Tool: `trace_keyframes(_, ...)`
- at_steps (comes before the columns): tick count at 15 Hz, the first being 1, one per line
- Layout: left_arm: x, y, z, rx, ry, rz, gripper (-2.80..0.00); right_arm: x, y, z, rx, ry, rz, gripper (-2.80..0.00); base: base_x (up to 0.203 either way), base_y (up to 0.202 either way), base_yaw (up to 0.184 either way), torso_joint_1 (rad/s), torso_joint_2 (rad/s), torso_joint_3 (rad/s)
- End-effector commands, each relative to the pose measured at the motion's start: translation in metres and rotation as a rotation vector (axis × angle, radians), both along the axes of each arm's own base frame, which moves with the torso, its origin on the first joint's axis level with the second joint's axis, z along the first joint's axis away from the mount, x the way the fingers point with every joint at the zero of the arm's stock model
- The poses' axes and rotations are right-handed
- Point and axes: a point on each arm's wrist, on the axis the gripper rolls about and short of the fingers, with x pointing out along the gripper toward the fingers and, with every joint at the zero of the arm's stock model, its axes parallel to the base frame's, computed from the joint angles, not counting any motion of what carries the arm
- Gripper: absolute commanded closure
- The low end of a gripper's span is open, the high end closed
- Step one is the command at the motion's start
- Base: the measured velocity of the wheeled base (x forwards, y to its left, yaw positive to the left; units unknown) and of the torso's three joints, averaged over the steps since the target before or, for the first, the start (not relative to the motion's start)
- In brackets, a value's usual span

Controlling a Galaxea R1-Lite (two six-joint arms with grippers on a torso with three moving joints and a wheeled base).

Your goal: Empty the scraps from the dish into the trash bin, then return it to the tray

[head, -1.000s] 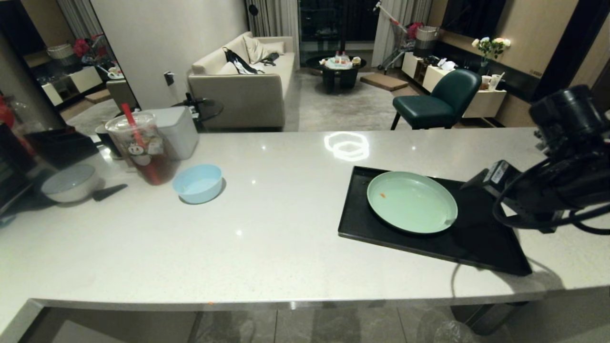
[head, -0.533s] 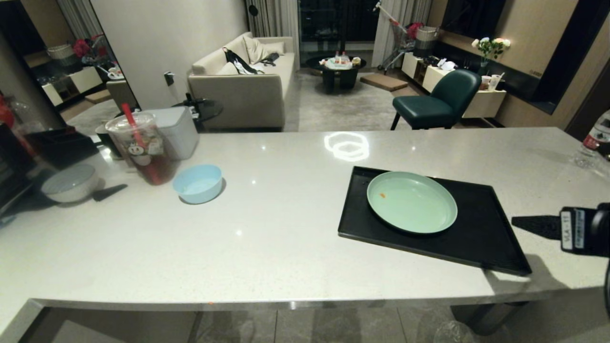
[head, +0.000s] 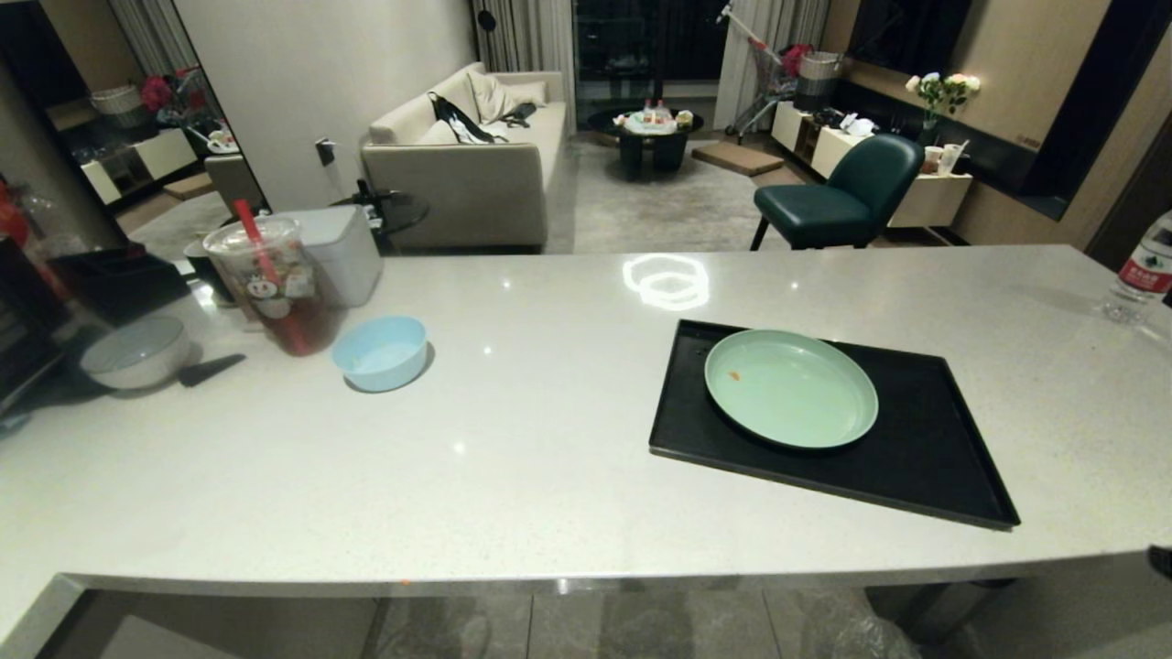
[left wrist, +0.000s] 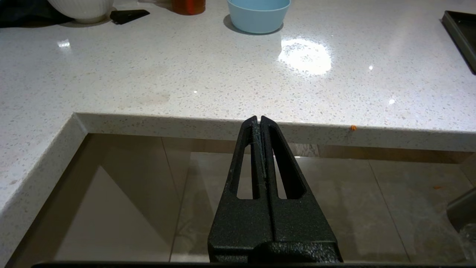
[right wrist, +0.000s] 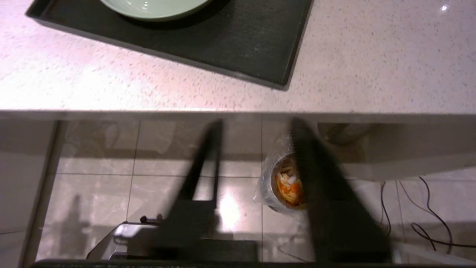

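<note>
The mint-green dish sits flat on the black tray, open face up, toward the tray's left end and nearer its far edge, and it looks nearly bare, with one small orange speck left on its surface. The tray lies on the pale stone counter with its long axis running left to right across the robot's view, skewed a little so that its right end comes closer to the near edge of the counter. From the right wrist view, the right gripper hangs higher than the counter's front edge and out over the tiled floor, its two dark fingers standing apart with nothing between them (they are blurred, but the gap is plain). Just past them on the floor stands the trash bin, upright with its mouth facing up, its clear bag liner crinkled around the rim, and the scraps lying inside, orange carrot pieces mixed with pale sticks. The left gripper is held well above the height of the counter's front edge on the other side, its fingers pressed tight together and gripping nothing. Well to the left on the counter stand a light-blue bowl, a grey-white bowl and a lidded drink cup with a red straw.
</note>
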Motion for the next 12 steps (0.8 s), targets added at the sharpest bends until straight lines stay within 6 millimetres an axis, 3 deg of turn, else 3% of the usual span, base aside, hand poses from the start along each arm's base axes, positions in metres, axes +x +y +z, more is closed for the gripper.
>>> trace_keyframes(1, 0.000, 0.000, 0.000, -0.001, 0.001, 0.000, 0.00, -0.028, -0.007, -0.014, 0.025, -0.086, 0.005, 0.00, 0.000, 0.000, 0.000, 0.000, 0.00, 0.000)
trace_keyframes(5, 0.000, 0.000, 0.000, -0.001, 0.001, -0.001, 0.00, -0.040, -0.010, -0.052, 0.030, -0.102, -0.091, 0.00, 0.000, 0.000, 0.000, 0.000, 0.00, 0.000)
trace_keyframes(10, 0.000, 0.000, 0.000, -0.001, 0.001, 0.000, 0.00, -0.048, -0.008, -0.102, -0.010, -0.266, -0.110, 0.00, 0.000, 0.000, 0.000, 0.000, 0.00, 0.000)
trace_keyframes(12, 0.000, 0.000, 0.000, -0.001, 0.001, 0.000, 0.00, -0.049, -0.008, -0.103, -0.023, -0.299, -0.110, 0.00, 0.000, 0.000, 0.000, 0.000, 0.00, 0.000)
